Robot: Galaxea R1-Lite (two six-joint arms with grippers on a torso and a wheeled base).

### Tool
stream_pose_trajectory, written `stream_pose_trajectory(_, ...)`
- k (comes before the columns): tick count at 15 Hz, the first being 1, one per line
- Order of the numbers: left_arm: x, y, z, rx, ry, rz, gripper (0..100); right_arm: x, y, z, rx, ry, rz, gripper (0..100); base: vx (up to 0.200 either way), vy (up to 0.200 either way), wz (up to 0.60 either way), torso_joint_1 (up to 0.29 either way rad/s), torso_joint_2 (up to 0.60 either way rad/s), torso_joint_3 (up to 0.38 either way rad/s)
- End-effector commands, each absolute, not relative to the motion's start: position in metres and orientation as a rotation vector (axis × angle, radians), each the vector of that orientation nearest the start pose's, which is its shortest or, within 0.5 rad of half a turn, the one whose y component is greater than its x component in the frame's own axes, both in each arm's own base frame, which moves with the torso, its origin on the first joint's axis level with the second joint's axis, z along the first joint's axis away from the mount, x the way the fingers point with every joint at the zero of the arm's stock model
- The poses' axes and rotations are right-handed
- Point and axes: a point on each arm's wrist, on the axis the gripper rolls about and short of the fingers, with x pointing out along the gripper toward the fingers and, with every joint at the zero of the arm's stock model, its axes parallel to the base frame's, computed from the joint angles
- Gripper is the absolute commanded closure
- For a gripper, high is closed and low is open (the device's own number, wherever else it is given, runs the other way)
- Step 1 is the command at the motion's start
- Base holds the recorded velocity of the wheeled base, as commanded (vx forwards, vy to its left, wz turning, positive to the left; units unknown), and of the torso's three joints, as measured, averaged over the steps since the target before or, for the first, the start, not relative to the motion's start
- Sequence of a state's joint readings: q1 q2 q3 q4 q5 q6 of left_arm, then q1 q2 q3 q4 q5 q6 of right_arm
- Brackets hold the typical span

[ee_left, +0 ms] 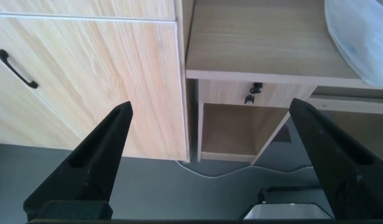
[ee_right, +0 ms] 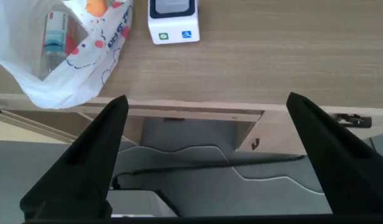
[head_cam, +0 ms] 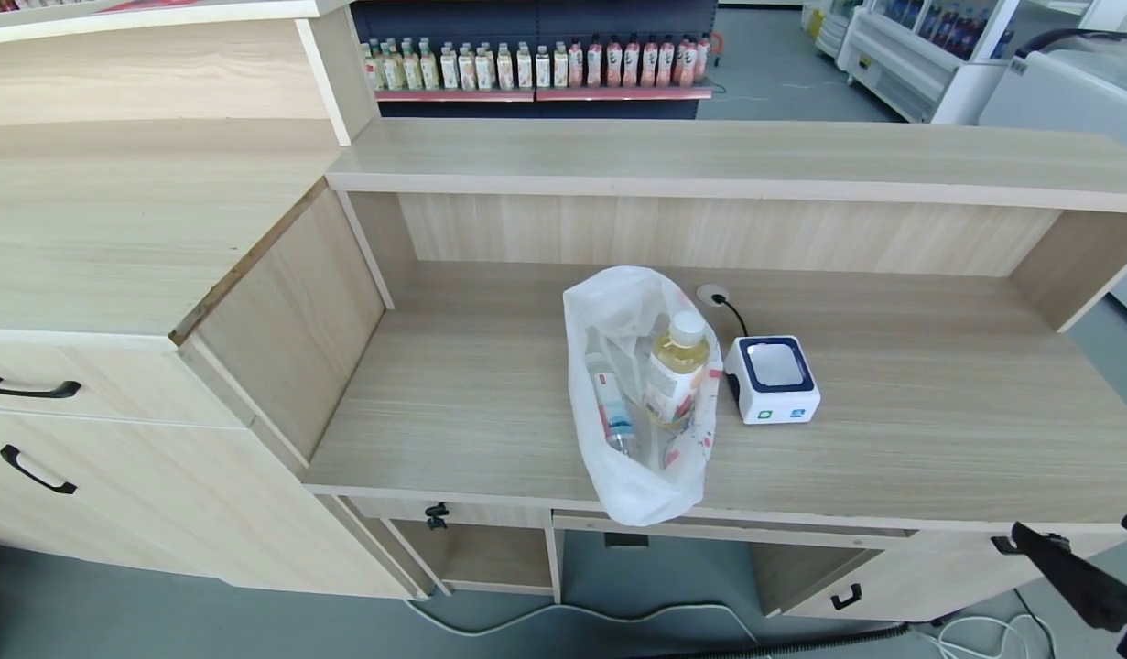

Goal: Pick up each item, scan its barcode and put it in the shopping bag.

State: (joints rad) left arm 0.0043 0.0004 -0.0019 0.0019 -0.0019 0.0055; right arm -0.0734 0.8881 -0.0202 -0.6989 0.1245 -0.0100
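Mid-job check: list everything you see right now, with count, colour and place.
shopping bag: one, white plastic, on the counter at its front edge
large bottle: one, yellow liquid, white cap, inside the bag
small bottle: one, clear, red and blue label, inside the bag
scanner: one, white with dark blue frame, right of the bag
counter: one, light wood
drawer handles: two, black, left cabinet
shelf bottles: one row, mixed colours, far back
left gripper: black, jaws open, high before the counter
right gripper: black, jaws open, before the counter's front edge
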Motion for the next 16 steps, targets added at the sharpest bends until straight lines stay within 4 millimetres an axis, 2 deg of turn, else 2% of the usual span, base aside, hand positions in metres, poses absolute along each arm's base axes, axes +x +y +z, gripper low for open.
stream_pose_trajectory(1,-0.023,0.0,0.076,0.003,0.002,0.003,0,0.067,-0.002,0.128,0.003,0.142,0.051,0,0.0,-0.2,0.0,-0.007,-0.01,0.007)
stream_pose_trajectory(6,-0.023,0.0,0.076,0.005,0.002,0.003,0,0.062,-0.002,0.128,0.002,0.129,0.053,0,0.0,-0.2,0.0,0.0,0.0,0.003)
stream_pose_trajectory(8,-0.023,0.0,0.076,0.003,0.002,0.003,0,0.048,0.0,0.123,-0.003,0.132,0.061,0,0.0,-0.2,0.0,0.002,0.0,0.002)
stream_pose_trajectory(10,-0.023,0.0,0.076,0.005,0.002,0.003,0,0.026,0.001,0.112,-0.005,0.128,0.061,0,0.0,-0.2,0.0,0.005,0.0,0.005)
stream_pose_trajectory(11,-0.023,0.0,0.076,0.005,0.002,0.003,0,0.014,0.002,0.105,-0.007,0.119,0.061,0,0.0,-0.2,0.0,-0.002,0.0,0.002)
stream_pose_trajectory(13,-0.023,0.0,0.076,0.002,0.002,0.003,0,-0.009,0.003,0.082,-0.015,0.134,0.06,0,0.0,0.0,0.0,0.0,0.0,0.0)
stream_pose_trajectory(16,-0.023,0.0,0.076,0.002,0.003,0.003,0,-0.016,0.004,0.084,-0.013,0.141,0.068,0,0.0,0.0,0.0,0.0,0.0,0.0)
